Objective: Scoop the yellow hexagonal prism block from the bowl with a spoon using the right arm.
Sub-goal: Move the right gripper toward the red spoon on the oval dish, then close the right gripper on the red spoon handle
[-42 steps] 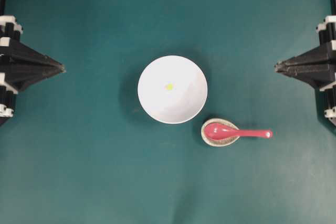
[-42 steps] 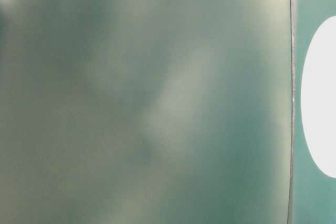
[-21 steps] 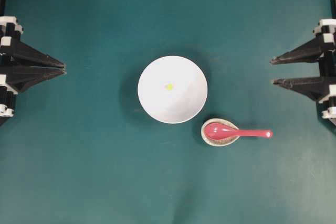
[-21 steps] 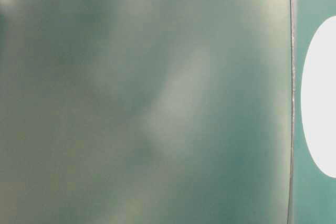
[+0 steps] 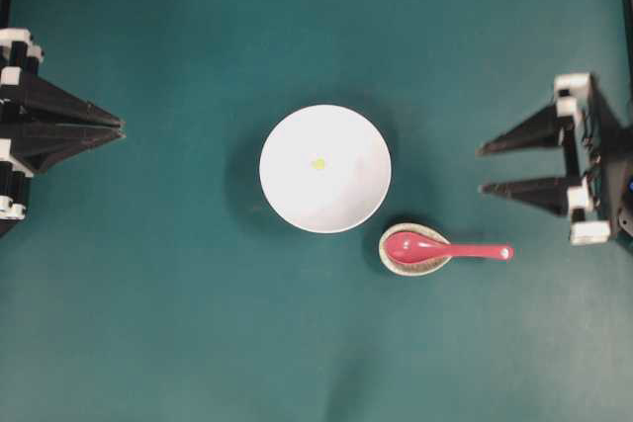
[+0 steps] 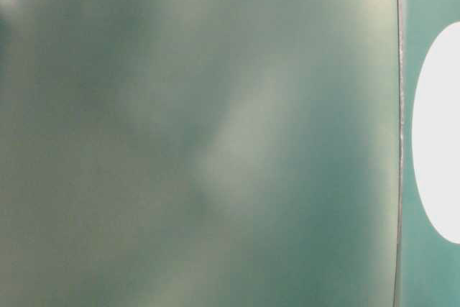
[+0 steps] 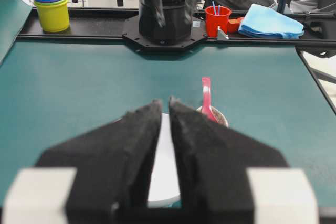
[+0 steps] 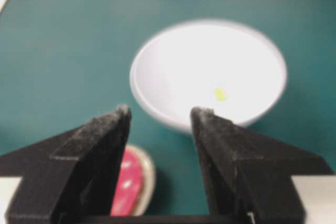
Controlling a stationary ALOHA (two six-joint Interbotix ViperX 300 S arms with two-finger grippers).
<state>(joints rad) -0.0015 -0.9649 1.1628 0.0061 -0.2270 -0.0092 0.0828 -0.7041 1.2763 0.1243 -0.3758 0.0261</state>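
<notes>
The white bowl stands mid-table with the tiny yellow block inside it. The red-pink spoon lies below and right of the bowl, scoop in the speckled spoon rest, handle pointing right. My right gripper is open and empty at the right, above the spoon's handle end. My left gripper is shut and empty at the left edge. The right wrist view shows the bowl, the block and the spoon's scoop between open fingers. The left wrist view shows the spoon and the bowl.
The table-level view is blurred, showing only a white part of the bowl. Beyond the table's far edge in the left wrist view stand stacked yellow cups, a red cup and a blue cloth.
My right gripper has opened from shut, and moved inward and down toward the spoon's handle. The left gripper, bowl, block and spoon have not moved.
</notes>
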